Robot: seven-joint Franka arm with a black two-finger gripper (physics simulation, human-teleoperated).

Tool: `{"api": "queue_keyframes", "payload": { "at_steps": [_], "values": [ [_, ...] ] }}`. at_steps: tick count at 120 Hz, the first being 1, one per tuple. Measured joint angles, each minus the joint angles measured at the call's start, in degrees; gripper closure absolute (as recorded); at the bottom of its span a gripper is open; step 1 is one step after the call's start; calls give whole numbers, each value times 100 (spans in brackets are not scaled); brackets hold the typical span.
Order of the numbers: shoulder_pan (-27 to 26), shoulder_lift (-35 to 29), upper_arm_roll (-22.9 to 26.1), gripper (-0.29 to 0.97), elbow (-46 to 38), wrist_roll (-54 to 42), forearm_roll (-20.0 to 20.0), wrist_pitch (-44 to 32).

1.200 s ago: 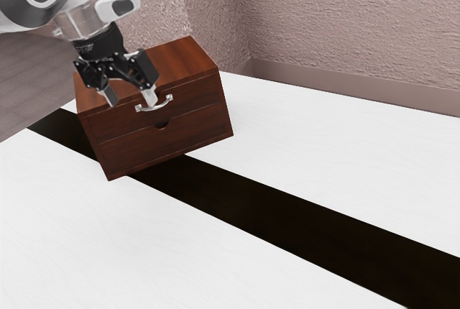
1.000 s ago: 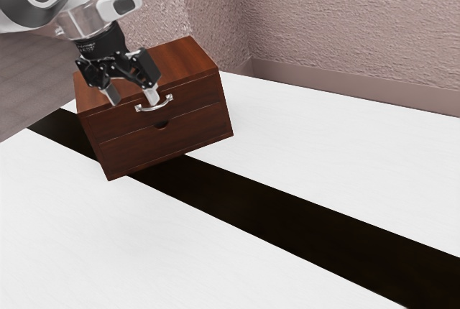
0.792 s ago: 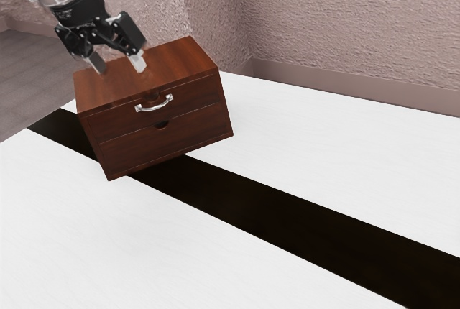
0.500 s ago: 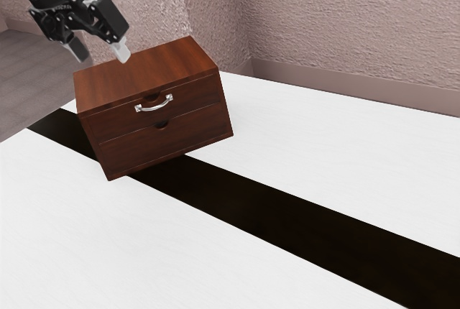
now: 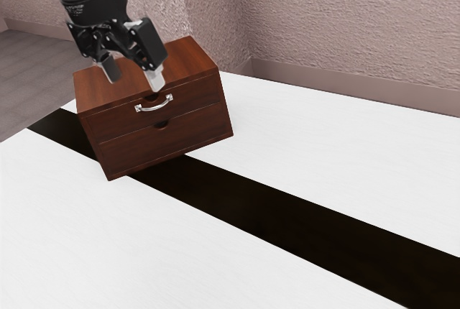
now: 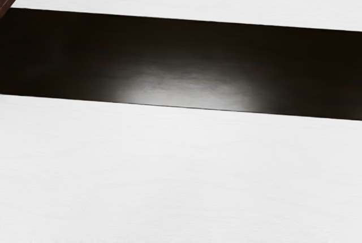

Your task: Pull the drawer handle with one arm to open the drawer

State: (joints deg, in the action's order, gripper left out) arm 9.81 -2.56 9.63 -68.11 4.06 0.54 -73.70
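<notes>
free table [image 5: 338, 151] beside wooden cabinet [image 5: 180, 129]

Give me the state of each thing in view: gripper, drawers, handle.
Gripper: open, holding nothing, hanging over the cabinet's top front edge.
Handle: not gripped, one fingertip just above it.
Top drawer: shut.
Lower drawer: shut.
Cabinet: upright on the table.
</notes>
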Motion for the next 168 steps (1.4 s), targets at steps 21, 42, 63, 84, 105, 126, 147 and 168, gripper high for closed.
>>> {"api": "queue_keyframes", "payload": {
  "at_steps": [21,42,63,84,105,126,147,168],
  "values": [
    [3,225,39,0,-17,34,-21,-134],
    [45,218,82,0,-478,49,-232,-323],
    [51,-705,180,0,-2547,69,-767,-1406],
    [-210,-1594,194,0,-3668,87,-869,-1648],
    [-245,-1820,228,0,-3895,-172,-493,-1935],
    [-167,-1641,80,0,-3842,-1163,98,-2747],
    [-136,-1224,-418,0,-3589,-2134,1037,-3247],
    [669,-978,44,0,-3479,-2918,1286,-3504]
  ]
}}
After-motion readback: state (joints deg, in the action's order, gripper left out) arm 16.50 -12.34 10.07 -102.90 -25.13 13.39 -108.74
